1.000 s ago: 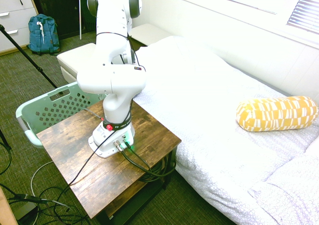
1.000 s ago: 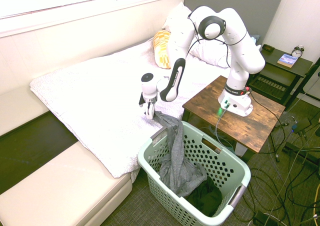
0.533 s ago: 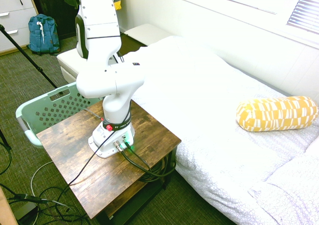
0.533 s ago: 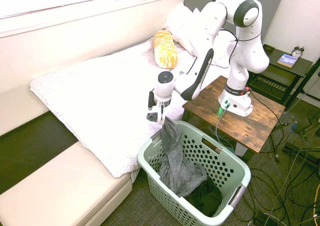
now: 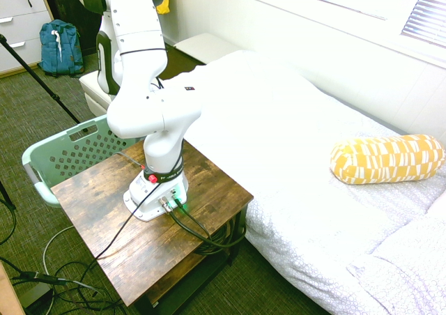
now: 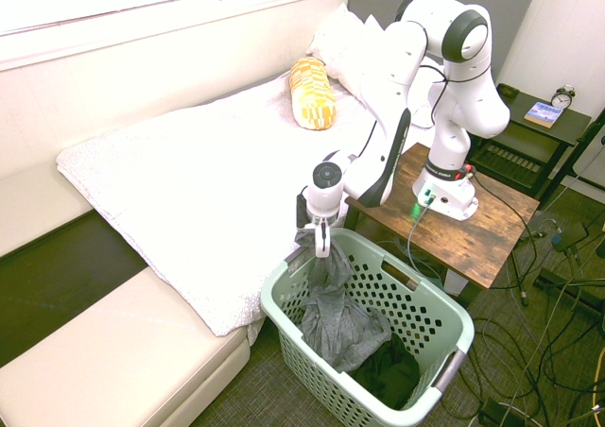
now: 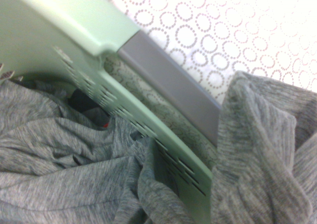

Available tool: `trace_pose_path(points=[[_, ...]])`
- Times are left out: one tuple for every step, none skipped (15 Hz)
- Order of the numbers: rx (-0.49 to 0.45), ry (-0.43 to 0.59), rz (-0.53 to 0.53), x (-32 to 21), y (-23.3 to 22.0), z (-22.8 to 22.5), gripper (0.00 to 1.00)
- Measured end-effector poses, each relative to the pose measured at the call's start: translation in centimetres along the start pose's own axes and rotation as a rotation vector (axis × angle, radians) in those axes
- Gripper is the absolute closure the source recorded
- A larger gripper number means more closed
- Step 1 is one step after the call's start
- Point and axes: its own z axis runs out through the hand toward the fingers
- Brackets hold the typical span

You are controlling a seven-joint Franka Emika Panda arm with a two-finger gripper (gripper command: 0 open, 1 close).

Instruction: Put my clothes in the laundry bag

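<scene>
Grey heathered fabric garment (image 6: pixel 333 304) hangs below the jaws (image 6: pixel 322 245).
Jaws pinch its upper end; its length slopes down into the mint-green perforated plastic basket (image 6: pixel 440 306).

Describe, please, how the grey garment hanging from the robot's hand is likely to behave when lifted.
The grey garment is probably floppy: it drapes in loose folds from the hand into the basket. It looks like thin knit, so likely light for its size. Lifted higher, it might brush the basket's rim, which it hangs close to.
</scene>
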Motion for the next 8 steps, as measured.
trace_pose_path(points=[[-0.009,-0.001,-0.007,-0.5,0.0,0.2,0.00],[-0.014,0.001,-0.013,-0.8,0.0,0.2,0.00],[-0.018,0.002,-0.018,-1.0,-0.1,0.3,0.00],[-0.024,0.003,-0.022,-1.3,-0.1,0.4,0.00],[-0.031,0.005,-0.026,-1.7,-0.1,0.6,0.00],[-0.038,0.008,-0.030,-2.3,-0.1,0.9,0.00],[-0.045,0.012,-0.035,-3.1,-0.1,1.1,0.00],[-0.051,0.016,-0.041,-3.8,-0.3,1.5,0.00]])
